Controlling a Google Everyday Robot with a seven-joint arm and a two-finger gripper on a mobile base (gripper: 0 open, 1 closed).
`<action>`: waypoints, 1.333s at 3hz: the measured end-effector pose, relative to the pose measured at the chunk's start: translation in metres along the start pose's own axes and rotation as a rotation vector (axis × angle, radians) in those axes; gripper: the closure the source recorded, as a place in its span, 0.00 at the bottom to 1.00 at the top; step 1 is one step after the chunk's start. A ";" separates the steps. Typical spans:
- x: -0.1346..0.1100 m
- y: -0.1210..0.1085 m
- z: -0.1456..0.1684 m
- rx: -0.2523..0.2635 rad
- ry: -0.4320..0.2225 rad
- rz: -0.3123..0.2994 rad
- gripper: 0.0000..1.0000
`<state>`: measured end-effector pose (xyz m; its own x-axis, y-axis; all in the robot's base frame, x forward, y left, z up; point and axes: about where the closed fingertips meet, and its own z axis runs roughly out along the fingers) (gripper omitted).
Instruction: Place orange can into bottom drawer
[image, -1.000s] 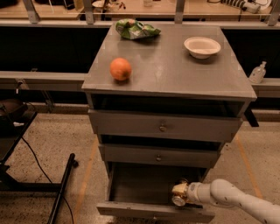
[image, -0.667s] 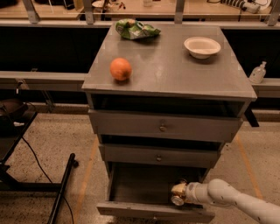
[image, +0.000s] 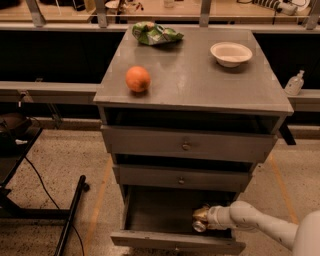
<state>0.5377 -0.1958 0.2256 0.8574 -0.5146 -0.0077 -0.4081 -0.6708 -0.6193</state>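
Observation:
The bottom drawer (image: 150, 239) of the grey cabinet is pulled open, its dark inside showing. My white arm comes in from the lower right and reaches into the drawer's right side. My gripper (image: 204, 219) is at the arm's tip, inside the drawer. The orange can (image: 200, 215) is at the gripper's tip, low in the drawer, with one silver end showing. The gripper's end is hidden behind the can and the arm.
On the cabinet top (image: 200, 90) sit a round orange fruit (image: 137, 79), a white bowl (image: 231, 53) and a green chip bag (image: 156, 33). The two upper drawers with round knobs (image: 186, 146) are slightly open. A black pole (image: 70, 215) and cable lie on the floor to the left.
The arm has shifted slightly left inside the drawer with the can at its tip. Nothing else has moved.

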 end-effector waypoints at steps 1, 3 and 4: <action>0.004 0.005 0.012 -0.013 -0.002 0.015 0.71; 0.007 0.010 0.020 -0.016 -0.006 0.036 0.60; 0.008 0.011 0.021 -0.016 -0.006 0.041 0.52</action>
<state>0.5465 -0.1960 0.2022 0.8418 -0.5386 -0.0372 -0.4477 -0.6579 -0.6056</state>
